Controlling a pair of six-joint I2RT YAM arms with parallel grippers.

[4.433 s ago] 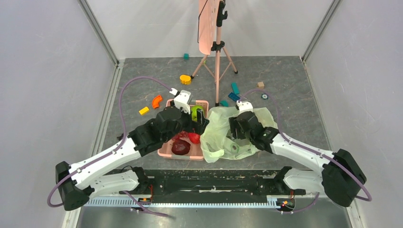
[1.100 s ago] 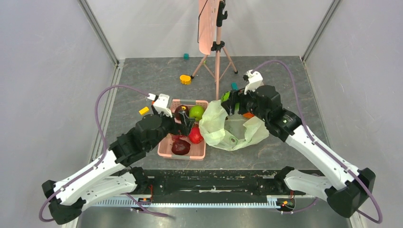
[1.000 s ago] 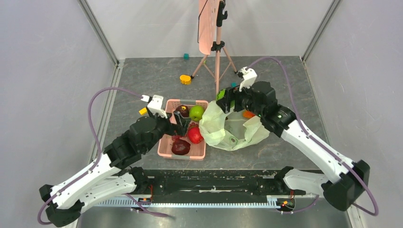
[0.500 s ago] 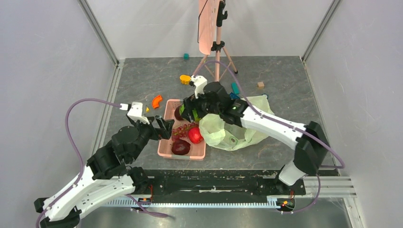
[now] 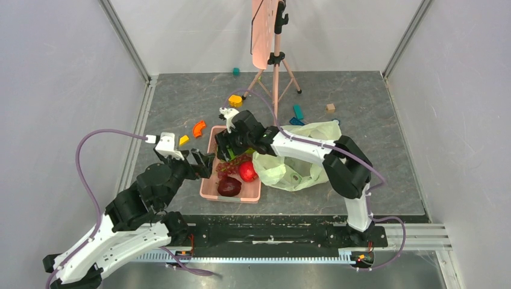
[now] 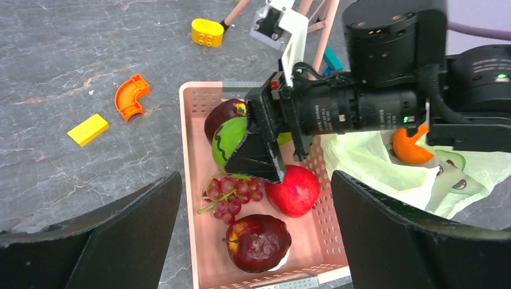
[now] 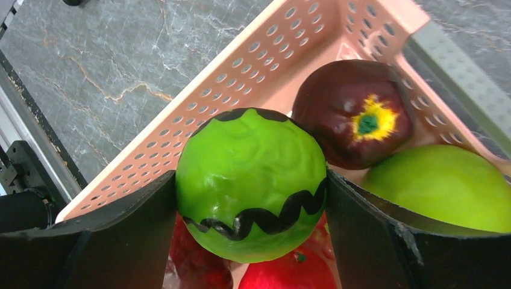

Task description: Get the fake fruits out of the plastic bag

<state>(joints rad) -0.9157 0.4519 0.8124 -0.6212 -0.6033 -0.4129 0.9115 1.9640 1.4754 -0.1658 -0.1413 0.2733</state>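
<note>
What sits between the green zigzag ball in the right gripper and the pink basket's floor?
The green zigzag ball, in the right gripper, hangs over a red apple and grape bunch lying in the pink basket; no bare floor shows beneath.

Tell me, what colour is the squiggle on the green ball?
Black, zigzagging round the green ball; clearest in the right wrist view.

No legible text, number or brand in any view. Fine white print on black motor housing (image 6: 361, 111), seen from left wrist, too small to read. Dark printed marks on plastic bag (image 6: 361, 162): shapes only, not readable as characters.
</note>
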